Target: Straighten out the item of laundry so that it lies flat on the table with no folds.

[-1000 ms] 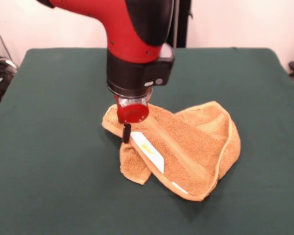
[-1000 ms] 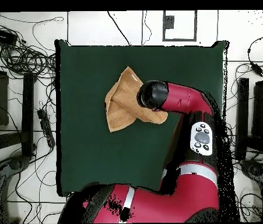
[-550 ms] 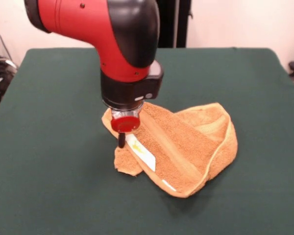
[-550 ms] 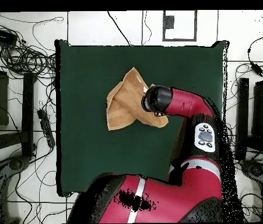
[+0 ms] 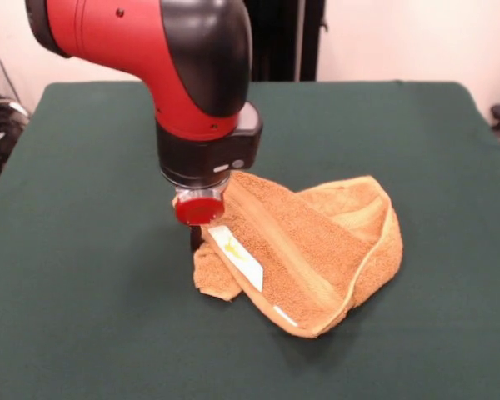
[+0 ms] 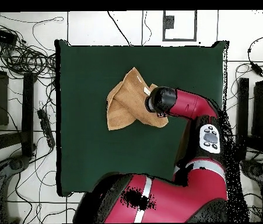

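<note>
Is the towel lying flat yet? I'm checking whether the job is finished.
No. In the front view the towel is folded over itself, with a raised doubled edge on the table.

cables: big tangled mess of black cables [image 6: 23, 55] on the floor [image 6: 128, 26] off one side of the table [image 6: 87, 146]
floor: pale, dark seam lines
rack: dark frame [image 6: 5, 114] beside the same table side

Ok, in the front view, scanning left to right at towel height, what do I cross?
Bare green table → gripper at the towel's left edge → white label on the towel → bunched orange towel → bare table again.
</note>
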Tool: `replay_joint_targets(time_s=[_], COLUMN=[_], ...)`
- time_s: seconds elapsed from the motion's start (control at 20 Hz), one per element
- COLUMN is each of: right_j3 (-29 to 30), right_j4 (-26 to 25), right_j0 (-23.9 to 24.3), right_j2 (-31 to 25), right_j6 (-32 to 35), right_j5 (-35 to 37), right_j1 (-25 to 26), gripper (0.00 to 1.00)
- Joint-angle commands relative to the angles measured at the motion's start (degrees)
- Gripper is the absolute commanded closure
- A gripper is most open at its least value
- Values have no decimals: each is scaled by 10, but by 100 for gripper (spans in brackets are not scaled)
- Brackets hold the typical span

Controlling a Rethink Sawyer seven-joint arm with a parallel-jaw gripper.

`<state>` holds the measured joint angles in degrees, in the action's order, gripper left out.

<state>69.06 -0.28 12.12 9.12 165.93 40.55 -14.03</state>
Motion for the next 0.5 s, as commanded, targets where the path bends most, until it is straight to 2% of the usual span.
replay_joint_targets(time_s=[0.05, 0.1, 0.5], right_j3=[68, 69, 72], right_j4=[-20, -21, -27], right_j0=[5, 9, 14], right_j2=[-80, -85, -93], right_j6=[-100, -106, -124], right_j5=[54, 51, 53], right_j1=[-10, -9, -11], gripper=[0, 100, 100])
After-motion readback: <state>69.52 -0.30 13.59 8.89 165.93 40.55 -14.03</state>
